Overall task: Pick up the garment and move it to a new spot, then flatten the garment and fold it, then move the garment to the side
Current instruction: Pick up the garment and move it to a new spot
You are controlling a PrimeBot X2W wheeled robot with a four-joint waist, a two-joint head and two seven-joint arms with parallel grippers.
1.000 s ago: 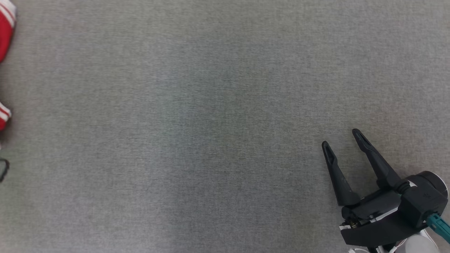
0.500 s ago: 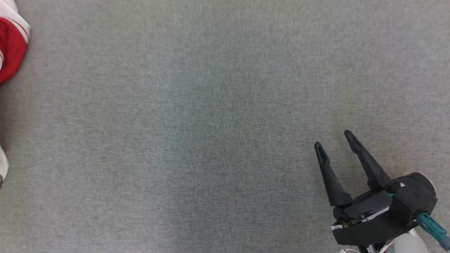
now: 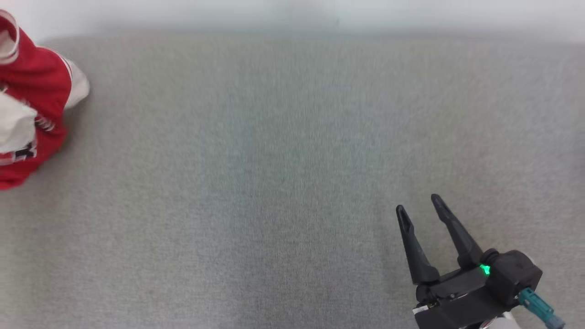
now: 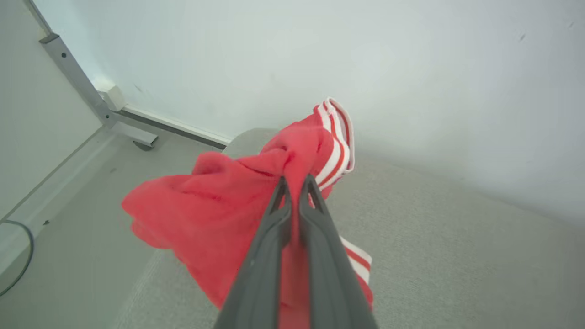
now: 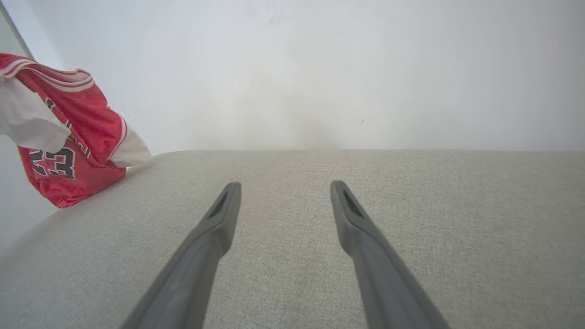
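A red basketball jersey with white, red-striped trim hangs bunched at the far left corner of a grey fabric-covered counter. Dark digits reading 23 show on it in the right wrist view. The left gripper is clenched on a fold of the red cloth just below a striped hem, its two dark fingers pressed together with fabric pinched between them. The jersey droops from that grasp over the counter's left edge and rounded corner. Whether its lowest folds touch the counter cannot be told.

The right gripper sits over the near right part of the counter, well apart from the jersey. Its fingers are spread wide and hold nothing, pointing toward the counter's far edge. A small green light glows on its body.

The counter's far edge meets a plain pale wall. Between the jersey at the left corner and the right gripper, the counter's cloth top runs flat and smooth across its whole middle and right side.

Past the counter's left edge, the left wrist view shows a grey floor, a slanting metal frame leg against the wall, and a dark cable curving on the floor.
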